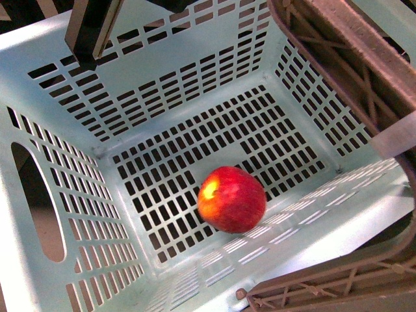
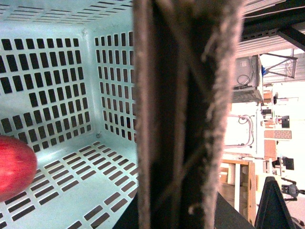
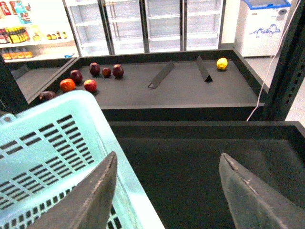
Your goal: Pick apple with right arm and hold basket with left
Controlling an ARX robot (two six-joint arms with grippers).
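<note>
Holding the basket: the brown handle fills the middle of the left wrist view, hard up against the camera. I judge from this that the left end effector has it. Its fingers are out of sight, so I cannot tell how wide they stand.
Basket: the pale aqua basket is seen from above in the front view, sitting askew, with the hoop of the handle crossing one side.
Apple: the red apple lies on the basket's slotted floor, close to the base of one side wall, about midway along it and clear of the corners. Nothing grips it.
Right end effector: spread wide and empty, hanging just outside the basket's rim over a dark shelf.
Unclear: a dark arm part shows above the far rim in the front view. I cannot tell which arm it belongs to.
Shelf: a few pieces of loose fruit sit along its far edge, well apart from the basket.
Done, as I judge it: the pick looks finished, with the apple inside the basket and the right side let go.
Left to do: little that I can see beyond keeping the basket steady by its handle.
</note>
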